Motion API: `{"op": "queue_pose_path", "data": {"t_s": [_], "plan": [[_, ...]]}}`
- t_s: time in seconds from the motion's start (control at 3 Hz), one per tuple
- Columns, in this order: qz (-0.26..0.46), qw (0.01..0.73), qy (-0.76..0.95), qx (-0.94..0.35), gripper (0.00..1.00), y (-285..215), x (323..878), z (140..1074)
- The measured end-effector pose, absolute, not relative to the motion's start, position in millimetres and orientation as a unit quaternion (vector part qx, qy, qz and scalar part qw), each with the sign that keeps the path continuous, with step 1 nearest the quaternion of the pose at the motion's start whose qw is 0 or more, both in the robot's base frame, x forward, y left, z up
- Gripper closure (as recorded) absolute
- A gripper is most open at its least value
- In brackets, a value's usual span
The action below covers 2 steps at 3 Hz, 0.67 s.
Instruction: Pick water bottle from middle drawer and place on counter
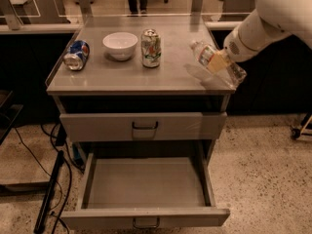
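Note:
The water bottle (206, 55) is a clear bottle with a white cap and a red-and-green label. It lies tilted in my gripper (220, 62), cap pointing up-left, just above the right end of the counter (126, 74). The gripper is shut on the bottle's middle, and the white arm reaches in from the upper right. The middle drawer (146, 184) is pulled fully open below, and its grey floor holds nothing.
On the counter are a blue can (76, 55) on its side at the left, a white bowl (120, 44) and an upright green-and-white soda can (150, 48). The top drawer front (144, 126) with a black handle is closed. Cables (51, 184) lie on the floor at left.

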<state>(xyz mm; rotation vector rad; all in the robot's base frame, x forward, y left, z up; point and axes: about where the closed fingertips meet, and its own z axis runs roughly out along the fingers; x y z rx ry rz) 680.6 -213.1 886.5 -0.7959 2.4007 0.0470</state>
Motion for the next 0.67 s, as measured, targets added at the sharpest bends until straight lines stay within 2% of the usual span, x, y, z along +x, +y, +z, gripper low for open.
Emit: {"op": "queue_pose_path", "data": {"t_s": [0.67], "plan": [[0.037,0.27,0.917,-0.291,1.0,-193,725,885]]}}
